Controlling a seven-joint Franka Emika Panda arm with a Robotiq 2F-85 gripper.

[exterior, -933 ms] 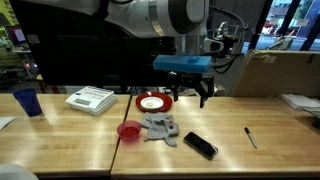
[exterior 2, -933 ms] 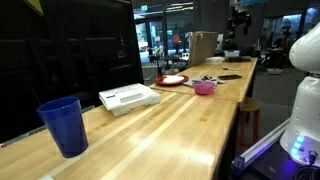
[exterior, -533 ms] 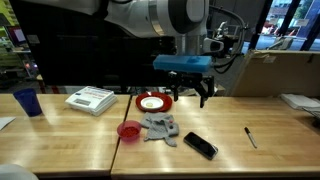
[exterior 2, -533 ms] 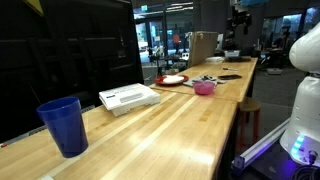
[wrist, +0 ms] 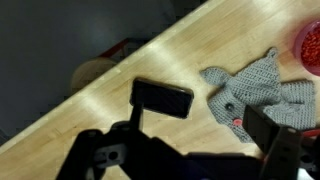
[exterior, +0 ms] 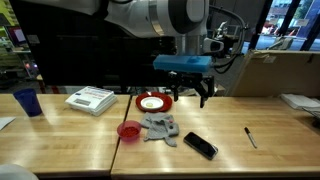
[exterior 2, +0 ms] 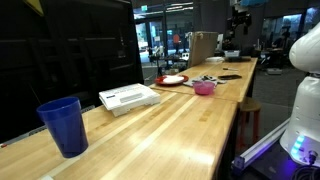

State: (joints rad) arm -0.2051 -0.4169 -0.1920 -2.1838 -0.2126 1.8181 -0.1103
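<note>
A lab or open office: long wooden table point(exterior 2: 180, 115), cardboard box point(exterior: 262, 72), dark glass partitions point(exterior 2: 80, 45).

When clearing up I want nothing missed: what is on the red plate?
A white round thing sits on the red plate, too small to identify. The plate's middle under it is hidden.

Open air is noted beneath the gripper point(exterior: 191, 100). The counter point(exterior: 60, 138) below is crowded by a red plate point(exterior: 153, 101), a grey cloth point(exterior: 160, 127), a pink bowl point(exterior: 128, 130) and a black phone point(exterior: 200, 146). Bare wood is left between phone and pen point(exterior: 250, 137).
</note>
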